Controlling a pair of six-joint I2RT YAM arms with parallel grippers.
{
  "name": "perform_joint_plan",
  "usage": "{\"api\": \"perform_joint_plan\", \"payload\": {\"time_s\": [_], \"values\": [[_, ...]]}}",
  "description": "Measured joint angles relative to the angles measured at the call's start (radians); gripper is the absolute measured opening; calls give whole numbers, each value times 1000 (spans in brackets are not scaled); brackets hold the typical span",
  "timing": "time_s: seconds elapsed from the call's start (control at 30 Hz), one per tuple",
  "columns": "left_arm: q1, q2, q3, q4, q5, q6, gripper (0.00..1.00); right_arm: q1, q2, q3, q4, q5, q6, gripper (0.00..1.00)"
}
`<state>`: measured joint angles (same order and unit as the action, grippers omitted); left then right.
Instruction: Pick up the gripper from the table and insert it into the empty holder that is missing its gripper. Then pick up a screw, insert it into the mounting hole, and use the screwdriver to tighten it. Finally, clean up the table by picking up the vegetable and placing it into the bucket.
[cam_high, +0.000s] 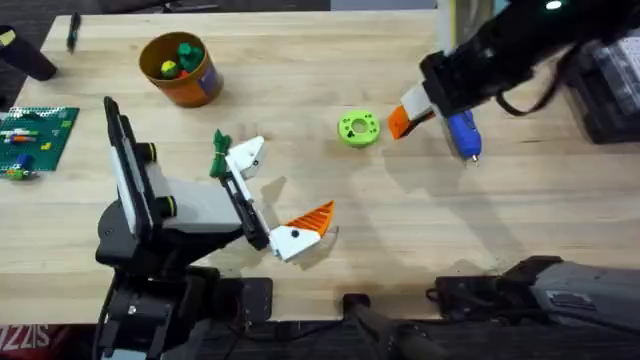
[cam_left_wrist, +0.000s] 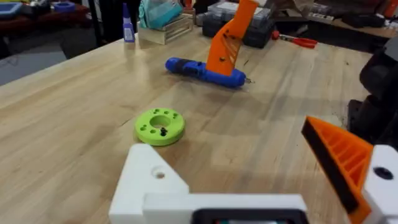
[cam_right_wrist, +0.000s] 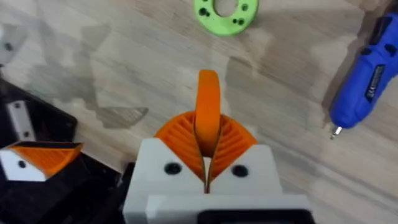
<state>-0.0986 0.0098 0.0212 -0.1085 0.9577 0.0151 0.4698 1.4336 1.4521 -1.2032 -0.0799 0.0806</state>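
My right gripper (cam_high: 402, 120) is shut on the loose orange gripper (cam_right_wrist: 208, 102), holding it above the table between the green disc and the blue screwdriver (cam_high: 463, 132). The left wrist view shows that orange gripper (cam_left_wrist: 225, 46) hanging in front of the screwdriver (cam_left_wrist: 205, 70). My left gripper (cam_high: 278, 190) is open. One of its fingers is the plain white holder (cam_high: 247, 156) with a mounting hole (cam_left_wrist: 160, 175); the other carries an orange tip (cam_high: 312, 217). The dark-green vegetable (cam_high: 219, 155) lies right beside the holder. The orange bucket (cam_high: 181, 70) stands at the back left.
A bright green ring disc (cam_high: 358, 128) lies mid-table with a small dark screw (cam_left_wrist: 163, 131) in it. A green brick plate (cam_high: 35, 135) sits at the left edge. The bucket holds small green and yellow toys. Bare wood lies in front of the disc.
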Motion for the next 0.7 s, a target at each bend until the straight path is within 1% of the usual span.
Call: {"api": "perform_joint_plan", "payload": {"time_s": [0.13,0.2,0.33,0.43,0.53,0.6,0.7], "values": [[0,0,0,0,0,0,986,0,-64,-12,-12,-60,33,21],[0,0,0,0,0,0,986,0,-115,-52,21,-75,58,21],[0,0,0,0,0,0,985,0,-251,-207,139,-96,120,21],[0,0,0,0,0,0,986,-2,-318,-326,236,-141,150,21],[0,0,0,0,0,0,986,-21,-330,-430,349,-242,160,21],[0,0,0,0,0,0,986,-50,-316,-491,418,-336,161,21],[0,0,0,0,0,0,987,-113,-270,-557,507,-520,144,21]]}}
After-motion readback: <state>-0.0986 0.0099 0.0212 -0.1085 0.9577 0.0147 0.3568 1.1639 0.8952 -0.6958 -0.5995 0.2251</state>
